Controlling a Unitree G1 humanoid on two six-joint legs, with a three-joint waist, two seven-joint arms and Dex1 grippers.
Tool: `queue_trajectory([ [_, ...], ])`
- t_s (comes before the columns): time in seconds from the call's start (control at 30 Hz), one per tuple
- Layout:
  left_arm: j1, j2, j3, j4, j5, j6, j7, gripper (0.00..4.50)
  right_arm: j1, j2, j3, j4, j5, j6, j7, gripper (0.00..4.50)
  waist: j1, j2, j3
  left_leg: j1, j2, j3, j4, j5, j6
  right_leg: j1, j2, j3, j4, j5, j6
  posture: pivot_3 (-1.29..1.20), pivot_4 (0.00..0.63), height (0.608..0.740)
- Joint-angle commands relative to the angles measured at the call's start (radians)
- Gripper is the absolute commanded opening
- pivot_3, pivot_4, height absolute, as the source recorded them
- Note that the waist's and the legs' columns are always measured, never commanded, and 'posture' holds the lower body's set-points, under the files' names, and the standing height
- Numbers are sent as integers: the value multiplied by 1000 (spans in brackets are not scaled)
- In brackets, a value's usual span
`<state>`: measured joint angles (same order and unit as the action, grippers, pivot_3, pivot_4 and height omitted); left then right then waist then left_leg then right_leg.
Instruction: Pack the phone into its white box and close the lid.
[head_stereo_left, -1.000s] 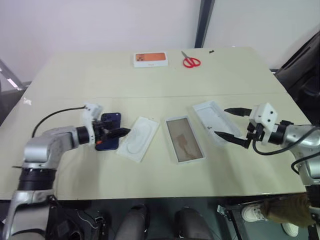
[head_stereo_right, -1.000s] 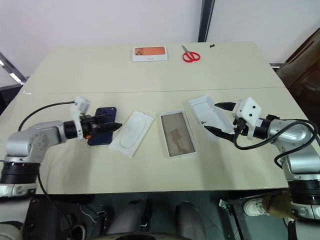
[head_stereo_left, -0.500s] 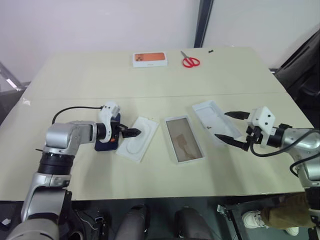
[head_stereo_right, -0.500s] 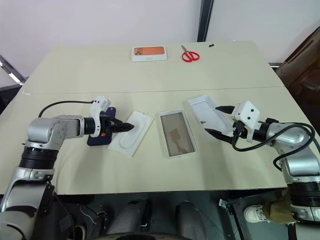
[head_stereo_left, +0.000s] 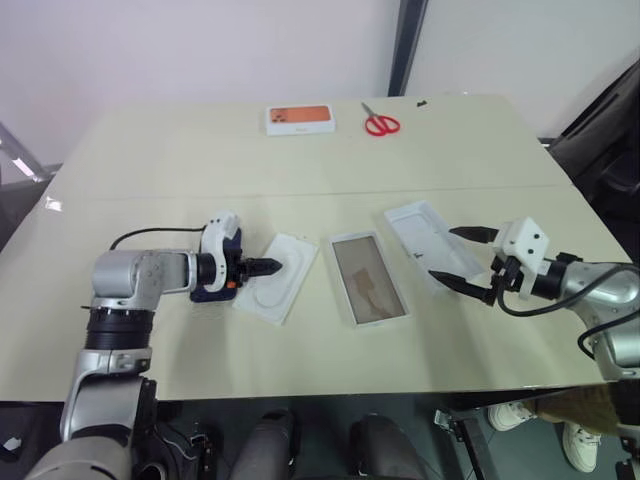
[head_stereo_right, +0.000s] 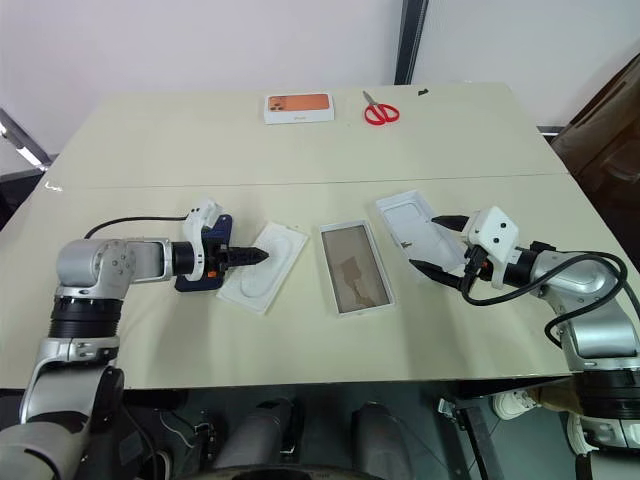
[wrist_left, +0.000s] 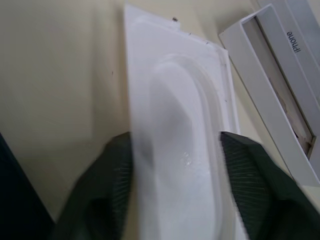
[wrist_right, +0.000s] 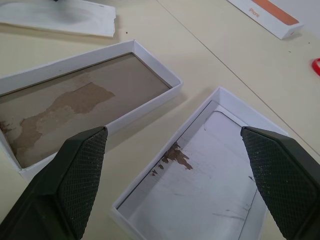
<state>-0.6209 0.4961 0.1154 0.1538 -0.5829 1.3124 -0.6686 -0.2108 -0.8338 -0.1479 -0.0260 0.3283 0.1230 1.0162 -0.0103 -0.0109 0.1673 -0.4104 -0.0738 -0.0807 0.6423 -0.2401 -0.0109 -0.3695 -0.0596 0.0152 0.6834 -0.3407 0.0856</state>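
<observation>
The dark navy phone (head_stereo_left: 213, 291) lies flat on the table, mostly hidden under my left wrist. My left gripper (head_stereo_left: 268, 267) reaches past it over the middle of the white insert (wrist_left: 180, 115). Its fingers (wrist_left: 112, 190) stand apart, one at each long edge of the insert; I cannot tell whether they touch it. The white box (head_stereo_left: 366, 278) lies open in the middle, its brownish floor bare. The lid (head_stereo_left: 420, 235) lies inside-up to its right. My right gripper (head_stereo_left: 444, 253) hovers open at the lid's right edge, holding nothing.
An orange-printed white box (head_stereo_left: 300, 118) and red scissors (head_stereo_left: 381, 123) lie at the table's far edge. A black cable (head_stereo_left: 150, 236) loops from my left wrist. Bare tabletop (head_stereo_left: 320, 350) runs along the near edge.
My left gripper has moved right, from above the phone to the insert's middle, and has rolled and dipped. The right gripper has stayed open where it was.
</observation>
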Motion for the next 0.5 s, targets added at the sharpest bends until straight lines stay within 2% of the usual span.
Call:
queue_trajectory([
  [0.03,28,0,7,14,-13,34,6,2780,-10,-2,-25,-37,7,-19,-6,4500,0,0,0,0,0,0,0,0,0,0,0,0,0,0,0,0,150,740],
  [0.27,50,-12,36,32,-27,55,22,2780,-27,3,-12,-50,4,-15,-8,4500,-1,0,0,0,0,0,0,0,0,0,0,0,0,0,0,0,150,740],
  [0.4,57,-14,42,21,-42,72,24,1574,-33,4,-3,-61,3,-9,-7,4500,-1,0,0,0,0,0,0,0,0,0,0,0,0,0,0,0,150,740],
  [0.5,66,-4,29,8,-35,62,30,1574,-35,4,1,-61,1,-9,-6,4500,0,0,0,0,0,0,0,0,0,0,0,0,0,0,0,0,150,740],
])
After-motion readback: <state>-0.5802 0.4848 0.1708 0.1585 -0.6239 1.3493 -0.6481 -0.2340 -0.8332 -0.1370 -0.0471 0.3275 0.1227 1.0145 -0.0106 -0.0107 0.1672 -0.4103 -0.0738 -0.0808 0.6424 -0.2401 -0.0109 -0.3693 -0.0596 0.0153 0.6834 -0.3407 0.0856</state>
